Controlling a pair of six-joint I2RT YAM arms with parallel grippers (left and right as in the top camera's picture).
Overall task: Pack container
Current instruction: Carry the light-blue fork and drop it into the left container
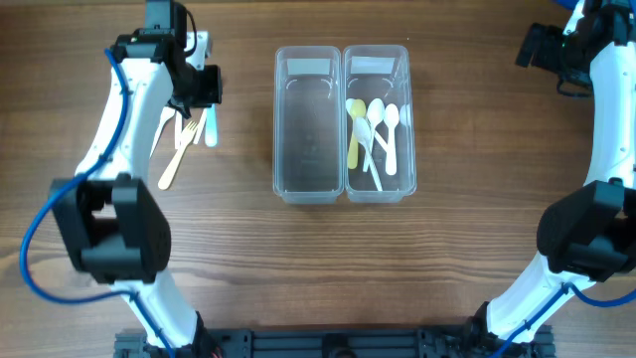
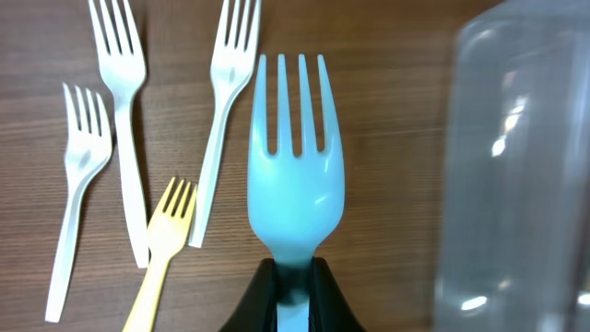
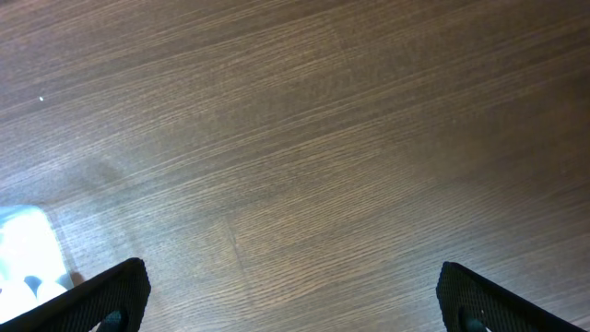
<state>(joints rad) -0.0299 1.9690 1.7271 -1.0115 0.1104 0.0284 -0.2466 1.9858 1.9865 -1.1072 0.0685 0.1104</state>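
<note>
The left tool is clenched on the neck of a blue fork, whose tines point straight out ahead of the fingers. The left wrist view shows this grip up close. It also shows three white forks and a yellow fork lying flat on the wooden surface to one side of the tool, with the wall of a clear container rising on the other side.

From overhead the grip itself is hidden under the arm, and only the blue fork's handle end shows beside the tool. That view adds that two clear containers stand side by side, touching. The one farther from the left tool holds spoons, white ones and a yellow one.

The right tool is released, fingers spread wide with nothing between them. Its wrist view shows mostly bare surface ahead, and overhead places it well apart from the containers.
</note>
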